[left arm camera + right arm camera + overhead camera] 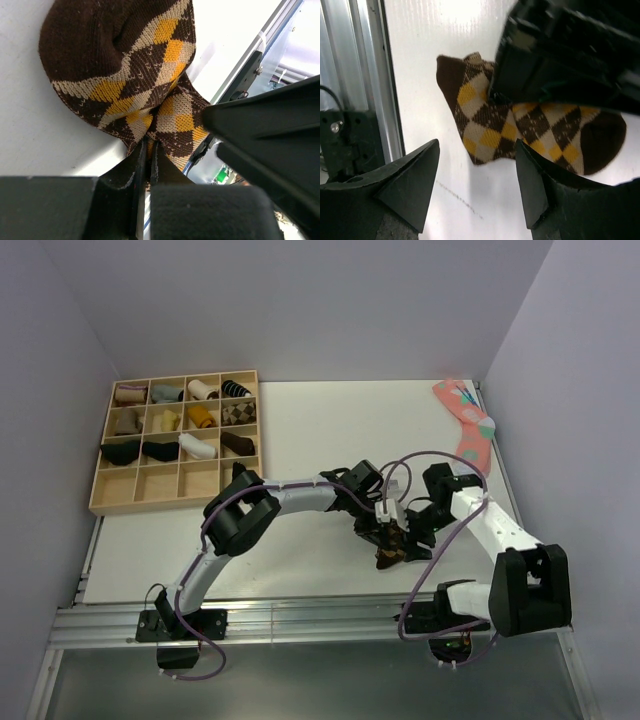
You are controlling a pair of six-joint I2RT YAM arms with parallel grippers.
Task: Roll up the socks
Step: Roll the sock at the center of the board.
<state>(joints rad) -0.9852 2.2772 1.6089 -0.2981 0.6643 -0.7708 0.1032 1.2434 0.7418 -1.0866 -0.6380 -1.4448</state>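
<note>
The dark brown sock with orange-tan argyle diamonds (pixel 389 550) lies bunched on the white table near the front edge, between the two arms. In the left wrist view the sock (pixel 125 75) is folded over, and my left gripper (pixel 147 152) is shut on a pinch of its fabric. My right gripper (pixel 477 175) is open and empty. It hovers just short of the sock's (pixel 487 122) near edge without touching it. The left gripper's black body (pixel 570 55) covers the sock's upper part. In the top view the left gripper (pixel 384 528) and the right gripper (pixel 414 532) meet over the sock.
A wooden compartment tray (pixel 97 495) with several rolled socks stands at the back left. A pink sock with teal patches (pixel 468 420) lies at the back right. The aluminium rail (pixel 300 620) runs along the front edge close to the sock, and also shows in the right wrist view (pixel 370 75).
</note>
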